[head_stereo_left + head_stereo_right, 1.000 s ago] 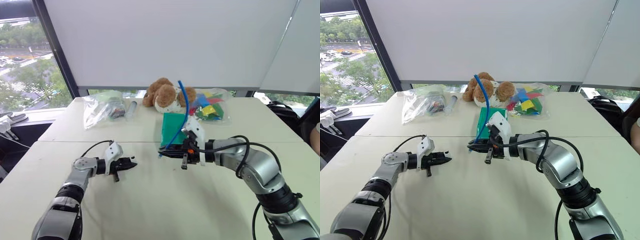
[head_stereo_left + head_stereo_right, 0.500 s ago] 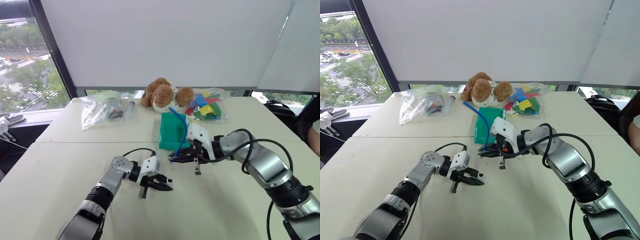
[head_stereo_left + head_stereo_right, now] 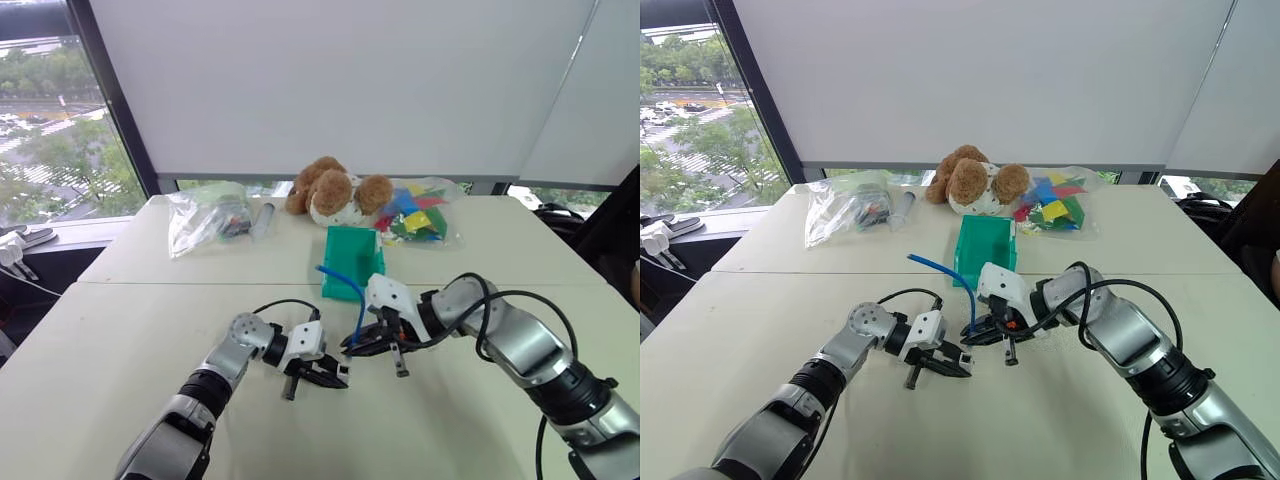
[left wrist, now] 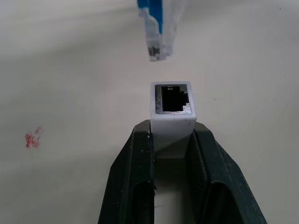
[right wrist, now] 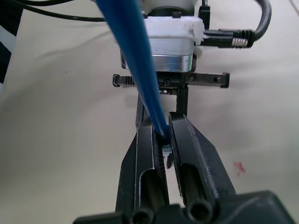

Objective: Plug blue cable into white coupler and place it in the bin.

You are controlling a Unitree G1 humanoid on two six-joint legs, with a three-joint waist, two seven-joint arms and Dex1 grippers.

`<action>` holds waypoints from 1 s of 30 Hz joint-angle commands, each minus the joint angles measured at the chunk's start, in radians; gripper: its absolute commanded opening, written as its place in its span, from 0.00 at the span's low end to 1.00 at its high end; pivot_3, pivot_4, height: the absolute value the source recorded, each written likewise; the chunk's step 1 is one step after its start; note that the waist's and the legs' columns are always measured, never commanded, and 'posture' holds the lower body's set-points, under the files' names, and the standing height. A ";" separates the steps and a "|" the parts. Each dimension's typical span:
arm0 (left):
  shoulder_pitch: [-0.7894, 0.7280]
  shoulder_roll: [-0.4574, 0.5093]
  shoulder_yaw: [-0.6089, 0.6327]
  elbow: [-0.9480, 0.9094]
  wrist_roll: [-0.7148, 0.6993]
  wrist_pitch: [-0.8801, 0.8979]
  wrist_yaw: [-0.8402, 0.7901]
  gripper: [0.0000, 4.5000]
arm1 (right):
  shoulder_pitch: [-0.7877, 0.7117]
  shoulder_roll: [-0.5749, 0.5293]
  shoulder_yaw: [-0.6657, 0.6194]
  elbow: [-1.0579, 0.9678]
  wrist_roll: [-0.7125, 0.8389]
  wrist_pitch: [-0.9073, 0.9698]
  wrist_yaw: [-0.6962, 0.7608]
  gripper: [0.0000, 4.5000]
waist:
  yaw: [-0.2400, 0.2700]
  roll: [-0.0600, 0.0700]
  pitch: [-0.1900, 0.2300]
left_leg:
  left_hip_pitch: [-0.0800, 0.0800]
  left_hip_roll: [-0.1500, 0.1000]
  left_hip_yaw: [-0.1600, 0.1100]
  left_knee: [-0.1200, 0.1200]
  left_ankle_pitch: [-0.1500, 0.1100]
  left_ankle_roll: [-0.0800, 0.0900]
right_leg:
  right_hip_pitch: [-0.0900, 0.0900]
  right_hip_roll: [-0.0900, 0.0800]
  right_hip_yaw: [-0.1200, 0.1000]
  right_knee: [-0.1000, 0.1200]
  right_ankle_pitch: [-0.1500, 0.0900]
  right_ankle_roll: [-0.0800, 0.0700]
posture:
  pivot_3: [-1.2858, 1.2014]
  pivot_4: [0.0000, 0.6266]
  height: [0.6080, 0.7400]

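My left gripper is shut on the white coupler, whose dark opening faces the cable's plug. My right gripper is shut on the blue cable close to its pale plug. The plug hangs just short of the coupler's opening, a little off to one side, not inserted. Both grippers meet low over the middle of the table. The blue cable arcs up and leftward from the right gripper. The teal-green bin stands just behind them.
A teddy bear and a clear bag of coloured items lie behind the bin. Another clear bag lies at the back left. A small red stain marks the table near the left gripper.
The left gripper has swung right to the table's middle with the coupler. The right gripper has sunk toward it, and the cable's free end has tipped from upright to leaning left.
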 commanded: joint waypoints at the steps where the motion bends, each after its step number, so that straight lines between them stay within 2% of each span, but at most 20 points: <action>1: -0.004 0.011 -0.016 0.027 0.046 -0.003 0.032 0.07 | 0.003 0.025 -0.002 -0.032 0.003 0.018 -0.009 0.00 | 0.000 0.000 0.000 | 0.000 0.000 0.000 0.000 0.000 0.000 | 0.000 0.000 0.000 0.000 0.000 0.000 | 0.52 0.24 1.00; 10: 0.003 0.011 -0.019 0.020 0.042 -0.003 0.036 0.07 | 0.026 0.055 0.023 -0.020 -0.031 0.009 -0.027 0.00 | 0.000 0.000 0.000 | 0.000 0.000 0.000 0.000 0.000 0.000 | 0.000 0.000 0.000 0.000 0.000 0.000 | 0.52 0.24 1.00; 30: -0.003 0.004 -0.023 0.031 0.048 -0.013 0.040 0.07 | 0.038 0.029 0.026 0.036 -0.100 -0.055 -0.010 0.00 | 0.000 0.000 -0.001 | 0.001 0.000 0.000 0.000 0.000 0.000 | 0.002 0.000 0.000 0.000 0.000 0.000 | 0.52 0.24 1.00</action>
